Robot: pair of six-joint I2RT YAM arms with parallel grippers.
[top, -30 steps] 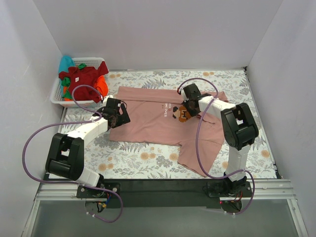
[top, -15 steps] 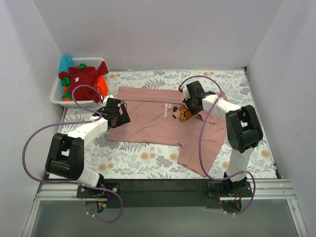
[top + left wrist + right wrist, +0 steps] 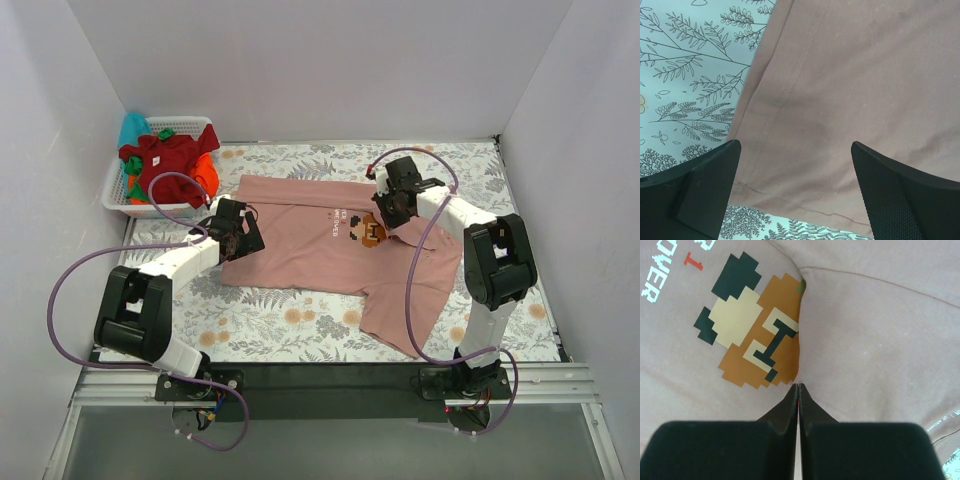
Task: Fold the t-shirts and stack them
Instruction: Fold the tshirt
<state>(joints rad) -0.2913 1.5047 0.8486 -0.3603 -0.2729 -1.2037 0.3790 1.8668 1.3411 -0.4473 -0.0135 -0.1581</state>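
A dusty-pink t-shirt [image 3: 300, 240] lies spread on the floral cloth, its pixel-art print [image 3: 370, 232] on the chest. My right gripper [image 3: 385, 214] is shut, its tips [image 3: 798, 386] pinching a fold of the pink t-shirt [image 3: 880, 330] right at the print's edge [image 3: 760, 345]; the fold covers part of the print. My left gripper [image 3: 243, 236] hovers open over the shirt's left hem corner [image 3: 865, 75], with its fingers [image 3: 705, 185] wide apart and nothing between them [image 3: 795, 146]. More t-shirts sit in the basket: dark red [image 3: 165, 160], orange [image 3: 207, 170], teal [image 3: 133, 128].
The white slatted basket [image 3: 115, 192] stands at the back left corner. The floral table cloth [image 3: 270, 320] shows in front of the shirt and along its left [image 3: 685, 75]. White walls close in the left, back and right sides.
The right gripper has closed its jaws fully and shifted a little to the right and back, at the print's edge. The left arm has stayed put, open.
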